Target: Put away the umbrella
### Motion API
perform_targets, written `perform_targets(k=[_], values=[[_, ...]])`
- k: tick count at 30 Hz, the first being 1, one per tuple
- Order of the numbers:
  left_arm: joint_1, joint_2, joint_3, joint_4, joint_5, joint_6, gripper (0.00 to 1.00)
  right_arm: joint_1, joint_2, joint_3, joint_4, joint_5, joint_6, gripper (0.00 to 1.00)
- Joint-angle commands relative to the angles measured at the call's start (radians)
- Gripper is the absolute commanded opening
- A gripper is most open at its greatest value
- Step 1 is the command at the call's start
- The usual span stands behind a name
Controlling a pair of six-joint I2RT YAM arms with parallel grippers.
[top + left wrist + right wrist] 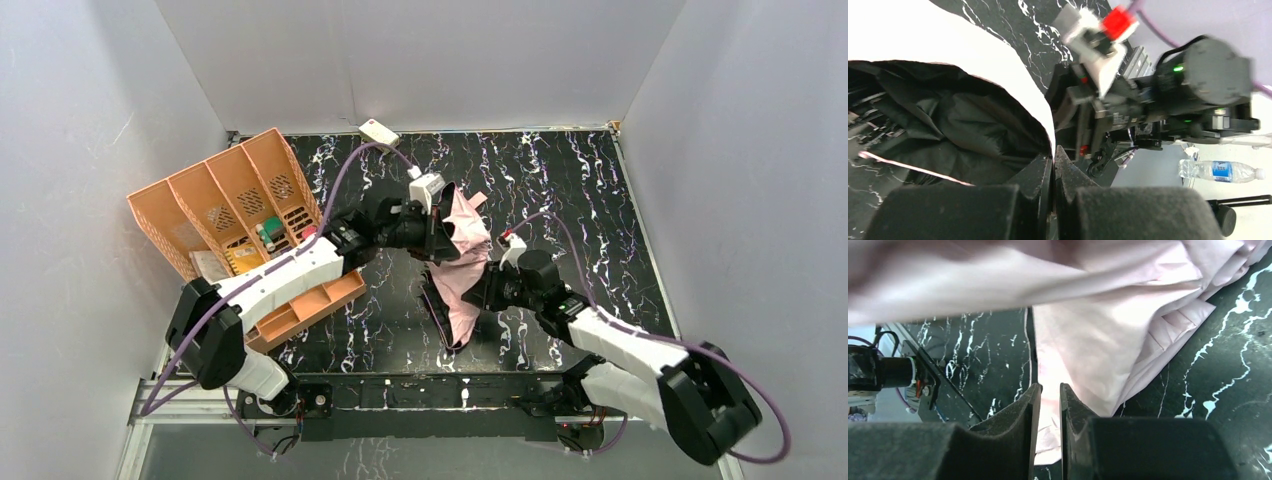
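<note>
The umbrella (458,300) hangs half-collapsed over the middle of the black marble table, shiny pink fabric outward. My left gripper (447,238) holds its upper part. In the left wrist view, the left gripper (1053,150) is shut on the pale pink fabric edge, with the umbrella's black underside (958,130) billowing to the left. My right gripper (478,290) sits against the fabric's right side. In the right wrist view, the right gripper (1048,386) has a narrow gap between its jaws, and the pink umbrella fabric (1098,340) shows through that gap, loose beyond it.
An orange slotted organiser (240,215) holding small items stands tilted at the left. A small cream box (379,131) lies at the back edge. White walls close in three sides. The right arm's wrist (1168,100) is close to my left gripper.
</note>
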Motion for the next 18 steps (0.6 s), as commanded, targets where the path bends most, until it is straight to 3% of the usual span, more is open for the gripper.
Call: perform_targets(k=[1,7,13,16,18], values=[[-0.077,-0.015,-0.079,0.18,-0.092,-0.052,0.0,0.0,-0.135,0.07,-0.167,0.059,-0.039,0.29],[-0.172,-0.047,-0.219,0.334,-0.178,-0.059,0.0,0.0,-0.262,0.172,-0.493,0.35,0.04,0.13],[-0.231,-0.062,-0.395,0.461,-0.204,-0.063,0.02,0.0,-0.322,0.237,-0.537,0.439,0.064,0.1],[-0.259,-0.039,-0.446,0.5,-0.188,-0.053,0.1,0.0,-0.295,0.268,-0.506,0.42,0.052,0.1],[-0.268,-0.018,-0.468,0.519,-0.174,-0.05,0.24,0.0,-0.266,0.287,-0.474,0.385,0.041,0.1]])
